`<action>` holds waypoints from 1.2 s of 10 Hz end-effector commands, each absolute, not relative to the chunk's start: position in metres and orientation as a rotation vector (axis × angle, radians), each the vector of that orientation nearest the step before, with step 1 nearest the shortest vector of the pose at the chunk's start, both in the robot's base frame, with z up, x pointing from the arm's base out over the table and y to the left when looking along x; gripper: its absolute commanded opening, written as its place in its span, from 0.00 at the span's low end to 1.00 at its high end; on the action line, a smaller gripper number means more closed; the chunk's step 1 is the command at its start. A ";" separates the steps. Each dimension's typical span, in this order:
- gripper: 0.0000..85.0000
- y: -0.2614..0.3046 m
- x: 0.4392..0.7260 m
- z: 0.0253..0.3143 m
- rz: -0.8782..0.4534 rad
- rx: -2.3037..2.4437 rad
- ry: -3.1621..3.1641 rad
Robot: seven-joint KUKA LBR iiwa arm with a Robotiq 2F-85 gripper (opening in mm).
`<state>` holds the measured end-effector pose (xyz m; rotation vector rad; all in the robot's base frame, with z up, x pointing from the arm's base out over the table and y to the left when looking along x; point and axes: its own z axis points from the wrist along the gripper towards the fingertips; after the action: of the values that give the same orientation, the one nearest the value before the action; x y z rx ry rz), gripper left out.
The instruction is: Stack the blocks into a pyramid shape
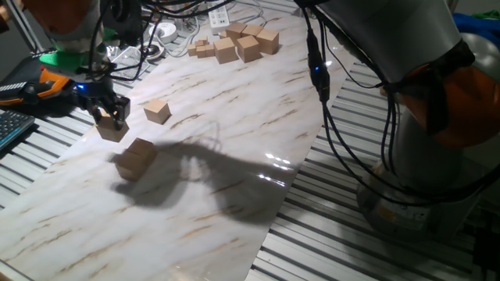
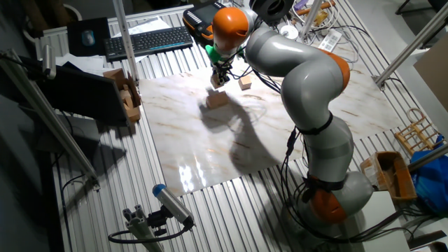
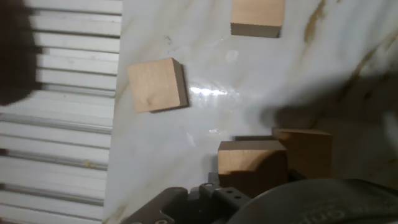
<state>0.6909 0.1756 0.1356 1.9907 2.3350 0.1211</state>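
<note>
Smooth light-grey arm point(image 2: 308, 77) of rounded, bulging links, joined by orange rings at the joints. Orange cap near the wrist, bright green collar point(image 1: 66, 57) just below it. Black cables point(image 1: 320, 70) draped along the side, carrying a small blue light. Rounded grey base point(image 2: 336, 196) with an orange band low down. Small black gripper point(image 1: 109, 109), short dark fingers, blue glow on its body. From the hand view, dark housing with tiny screw holes point(image 3: 230, 194).
</note>
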 end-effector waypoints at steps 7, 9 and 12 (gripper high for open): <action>0.00 0.132 0.679 0.123 0.095 1.985 2.318; 0.00 0.118 0.674 0.113 0.108 1.998 2.318; 0.00 0.108 0.670 0.111 0.091 2.067 2.275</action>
<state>0.6694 0.1078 0.1105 2.0668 2.2759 0.0898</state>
